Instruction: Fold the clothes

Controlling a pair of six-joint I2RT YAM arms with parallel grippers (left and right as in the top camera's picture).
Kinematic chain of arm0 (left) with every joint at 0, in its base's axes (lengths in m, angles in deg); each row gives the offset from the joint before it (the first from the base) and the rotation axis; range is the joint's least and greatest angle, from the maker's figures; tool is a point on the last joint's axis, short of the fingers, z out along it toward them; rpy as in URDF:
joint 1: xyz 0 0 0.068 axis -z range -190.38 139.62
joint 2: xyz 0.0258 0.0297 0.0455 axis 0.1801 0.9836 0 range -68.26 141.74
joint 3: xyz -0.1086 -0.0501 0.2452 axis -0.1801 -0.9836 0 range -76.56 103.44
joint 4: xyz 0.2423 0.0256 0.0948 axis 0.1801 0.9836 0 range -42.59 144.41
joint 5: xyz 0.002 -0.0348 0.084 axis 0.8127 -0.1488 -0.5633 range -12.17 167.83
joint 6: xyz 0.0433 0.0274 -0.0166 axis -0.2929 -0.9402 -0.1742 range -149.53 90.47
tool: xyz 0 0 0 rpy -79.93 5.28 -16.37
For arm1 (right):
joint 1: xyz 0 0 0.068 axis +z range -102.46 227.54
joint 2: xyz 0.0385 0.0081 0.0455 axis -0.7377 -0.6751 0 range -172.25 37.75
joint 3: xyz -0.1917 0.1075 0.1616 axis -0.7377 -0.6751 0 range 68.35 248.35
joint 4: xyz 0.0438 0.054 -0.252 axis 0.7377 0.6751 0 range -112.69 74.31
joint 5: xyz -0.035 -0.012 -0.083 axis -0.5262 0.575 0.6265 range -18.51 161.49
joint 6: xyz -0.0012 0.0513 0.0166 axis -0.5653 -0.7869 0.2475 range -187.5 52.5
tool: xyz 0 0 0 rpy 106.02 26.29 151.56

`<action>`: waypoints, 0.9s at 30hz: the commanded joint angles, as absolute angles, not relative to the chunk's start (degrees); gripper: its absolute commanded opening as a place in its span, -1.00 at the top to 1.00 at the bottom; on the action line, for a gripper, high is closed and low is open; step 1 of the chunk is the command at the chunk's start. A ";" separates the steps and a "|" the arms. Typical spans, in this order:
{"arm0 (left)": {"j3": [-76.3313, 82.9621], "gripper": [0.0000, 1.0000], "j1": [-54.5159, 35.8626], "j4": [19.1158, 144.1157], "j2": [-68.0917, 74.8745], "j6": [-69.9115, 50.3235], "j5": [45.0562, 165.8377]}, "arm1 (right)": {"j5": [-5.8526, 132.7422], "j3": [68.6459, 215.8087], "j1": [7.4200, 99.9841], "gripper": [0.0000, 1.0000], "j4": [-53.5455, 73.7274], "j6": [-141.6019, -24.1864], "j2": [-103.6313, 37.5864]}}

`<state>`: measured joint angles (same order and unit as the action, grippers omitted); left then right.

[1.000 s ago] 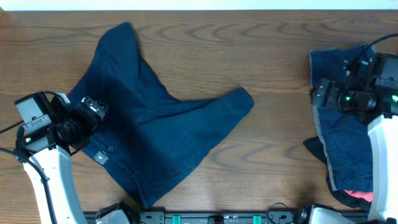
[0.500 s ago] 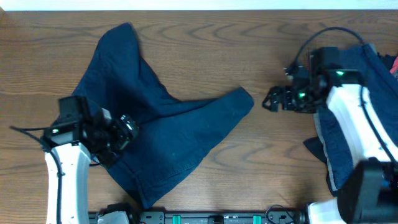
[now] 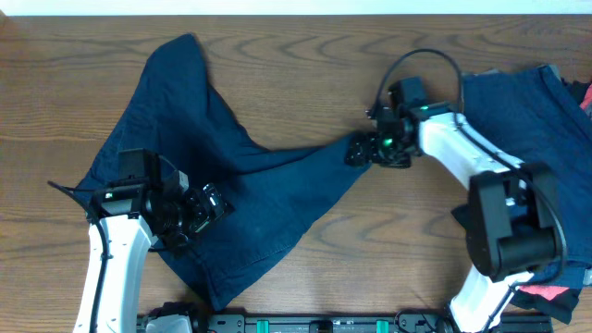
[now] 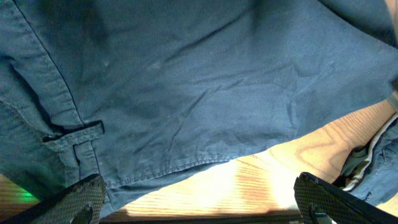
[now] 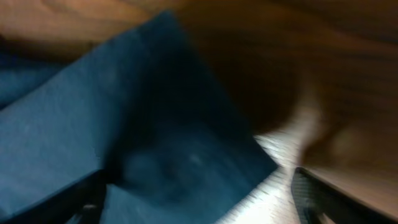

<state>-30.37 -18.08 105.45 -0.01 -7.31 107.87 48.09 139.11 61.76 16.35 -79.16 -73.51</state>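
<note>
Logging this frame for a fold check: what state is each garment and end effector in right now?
Shorts: unfolded, spread out, wrinkled.
Pile: heaped, unfolded, at far right.
Red garment: bunched at the pile's near end.
Left end effector: open, over the shorts, holding nothing.
Right end effector: open, at the shorts' leg end, holding nothing.

Overhead is evenly lit and sharp; the right wrist view of the clothes is dim and blurred.
</note>
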 commanded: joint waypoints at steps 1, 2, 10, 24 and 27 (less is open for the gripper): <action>-30.72 -0.96 -17.88 105.08 0.21 -7.88 108.18 | 48.72 139.48 64.31 -0.16 14.52 -83.66 -75.39; -30.72 -0.96 -17.88 104.90 0.23 -7.88 108.18 | 49.82 139.48 64.51 0.22 13.88 -84.27 -75.41; -30.72 -0.96 -17.88 104.05 0.21 -7.88 106.69 | 68.11 139.55 61.89 0.98 26.49 -92.21 -68.84; -30.72 -0.96 -17.88 99.94 0.23 -7.86 106.71 | 77.20 139.55 64.69 0.92 58.62 -95.88 -50.69; -30.72 -0.96 -17.91 99.00 0.23 -7.86 106.69 | 77.53 139.55 64.79 0.60 59.19 -98.81 -49.08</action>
<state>-30.37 -18.08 99.40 -0.01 -7.31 107.41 75.67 139.13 64.29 59.11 -95.64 -51.00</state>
